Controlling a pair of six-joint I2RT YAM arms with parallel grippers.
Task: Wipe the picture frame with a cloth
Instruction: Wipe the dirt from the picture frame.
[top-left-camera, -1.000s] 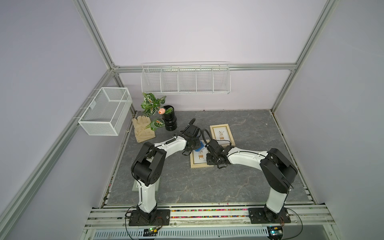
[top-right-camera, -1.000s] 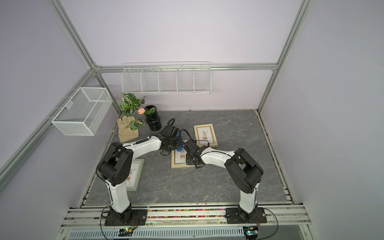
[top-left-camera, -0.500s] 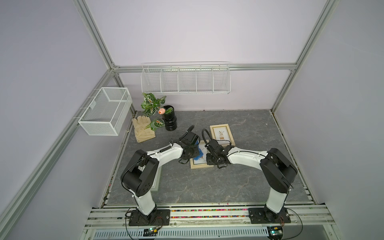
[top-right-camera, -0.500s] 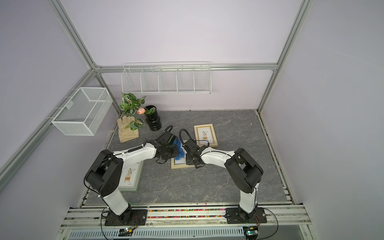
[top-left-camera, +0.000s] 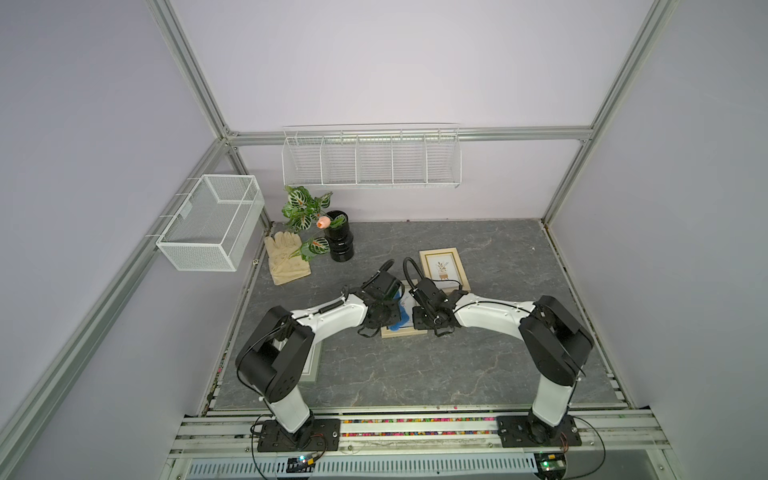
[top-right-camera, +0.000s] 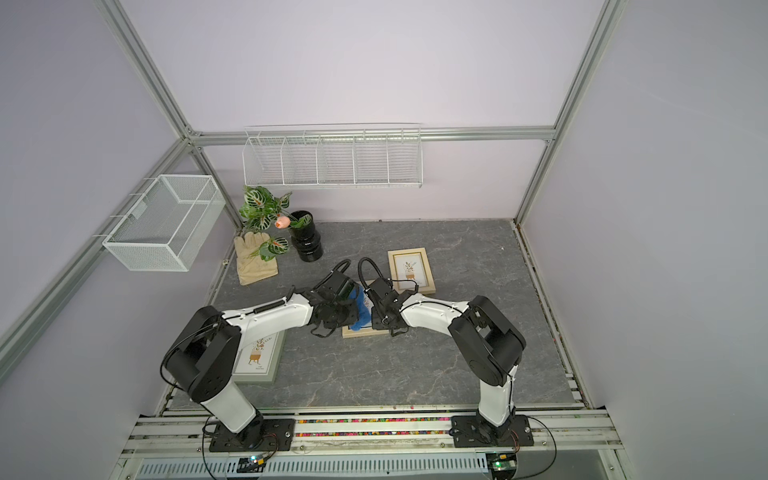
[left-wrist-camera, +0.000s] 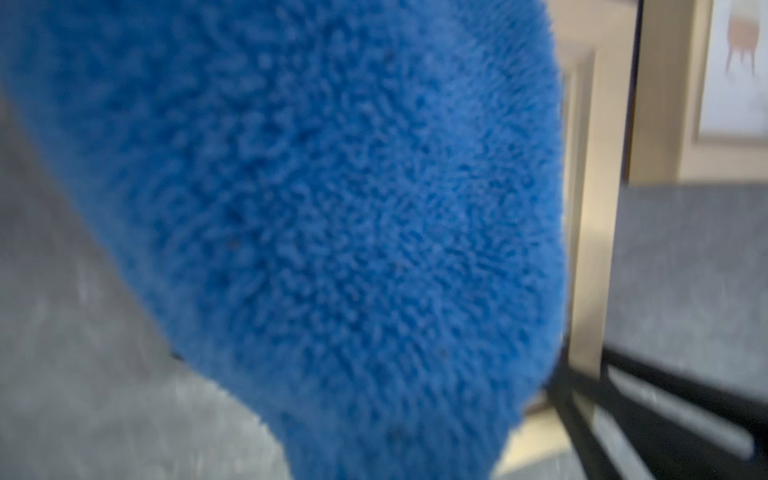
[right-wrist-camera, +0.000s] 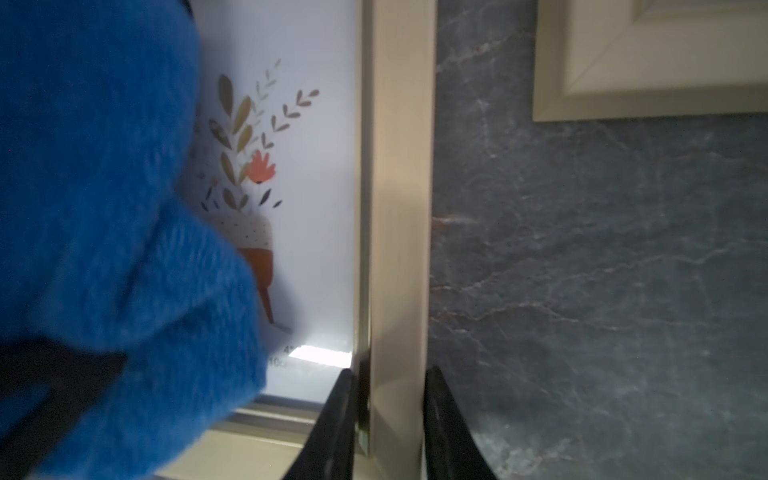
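Mid-wipe, by my reading. Near the middle of the bench (top-left-camera: 457, 374) lies the picture frame (top-right-camera: 362, 333), with the blue microfibre cloth (top-right-camera: 360, 311) over its glass. The left gripper (top-right-camera: 348, 312) is clamped tight on the cloth. The right gripper (right-wrist-camera: 390, 415) pinches the frame's side rail, steadying it. The next move should drag the cloth across the uncovered print. Only the right wrist view shows that pinch; both top views hide it under the arms.
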